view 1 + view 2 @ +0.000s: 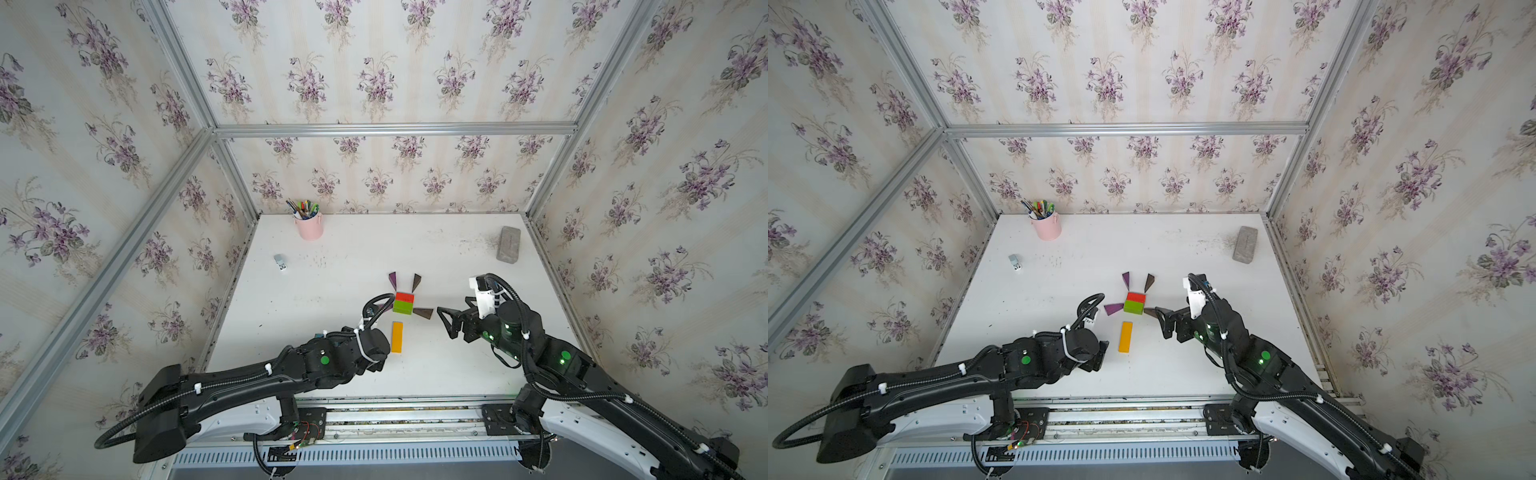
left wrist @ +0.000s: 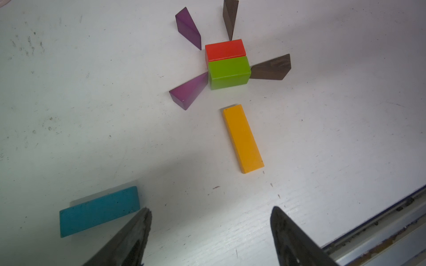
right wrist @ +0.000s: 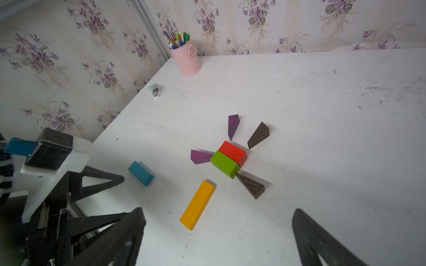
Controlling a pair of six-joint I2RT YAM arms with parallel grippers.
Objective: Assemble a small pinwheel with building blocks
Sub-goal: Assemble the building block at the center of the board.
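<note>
The pinwheel lies flat mid-table: a red block [image 1: 404,297] against a green block [image 1: 402,308]. A purple wedge [image 1: 392,280] and a brown wedge [image 1: 416,282] sit behind them, apart from the red block. A second purple wedge [image 1: 1113,308] and a second brown wedge [image 1: 424,313] touch the green block's sides. The yellow bar [image 1: 397,336] lies in front with a gap. The blue bar [image 2: 99,210] lies askew just outside one finger of my left gripper [image 2: 211,210], which is open and empty. My right gripper [image 3: 217,211] is open and empty beside the near brown wedge [image 3: 251,185].
A pink pen cup [image 1: 309,226] stands at the back left and a grey slab [image 1: 508,244] lies at the back right. A small grey-white object [image 1: 280,262] sits near the left wall. A metal rail [image 1: 395,415] runs along the table's front edge.
</note>
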